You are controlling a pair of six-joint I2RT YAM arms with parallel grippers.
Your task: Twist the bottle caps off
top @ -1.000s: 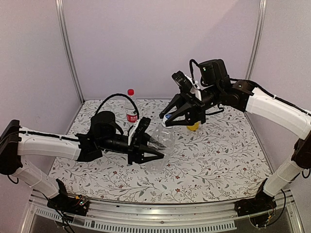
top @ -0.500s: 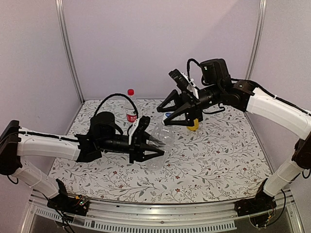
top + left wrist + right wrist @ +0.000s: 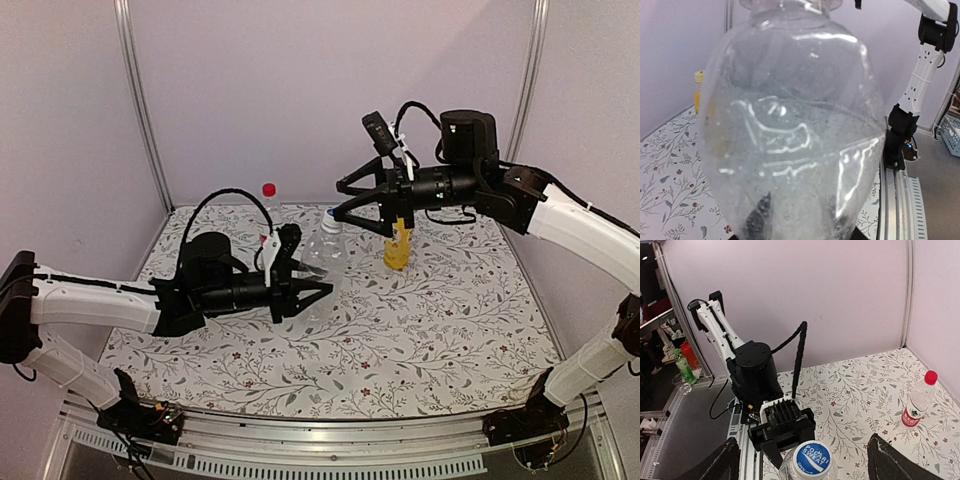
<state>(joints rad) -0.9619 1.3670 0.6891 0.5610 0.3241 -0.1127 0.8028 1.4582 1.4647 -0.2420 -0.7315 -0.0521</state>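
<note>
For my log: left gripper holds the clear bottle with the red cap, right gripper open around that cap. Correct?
No: the cap is blue, per the right wrist view. The left gripper does hold the clear bottle, with the right gripper open around the cap.

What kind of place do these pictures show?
Probably a robotics lab cell: plain lilac wall panels in silver aluminium frame posts, a floral-patterned table cover, and a perforated metal mounting rail at its near edge.

A table (image 3: 450, 330) covered in a floral print carries two upright bottles: a yellow-orange drink bottle (image 3: 398, 250) near the back edge and, well to its left, a red-capped bottle (image 3: 268, 212) with a red-and-white label.
</note>
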